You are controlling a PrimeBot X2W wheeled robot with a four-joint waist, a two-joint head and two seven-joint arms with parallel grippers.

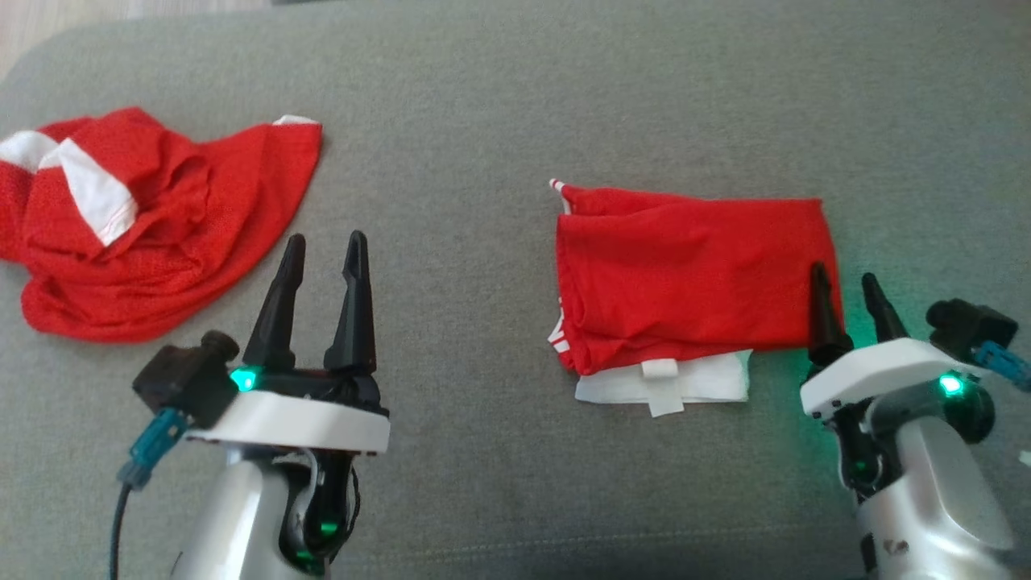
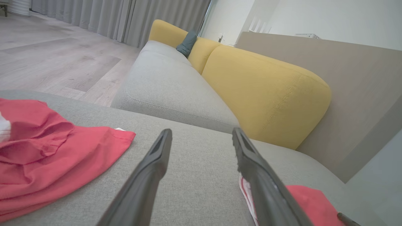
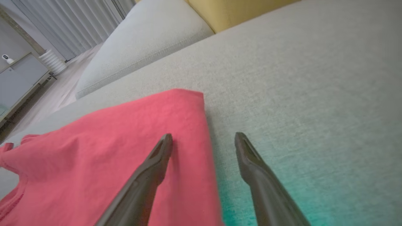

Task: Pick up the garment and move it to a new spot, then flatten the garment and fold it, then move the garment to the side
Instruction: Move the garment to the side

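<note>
Here, right jaws straddle an edge of the folded garment (image 1: pixel 693 278).

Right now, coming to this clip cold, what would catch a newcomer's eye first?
Two red garments lie on the grey sofa cushion: a folded red garment right of centre, white fabric peeking out under its near edge, and a crumpled red garment with white patches at far left. Both grippers stand open and empty, the left gripper between the two garments, the right gripper at the folded one's right edge.
</note>
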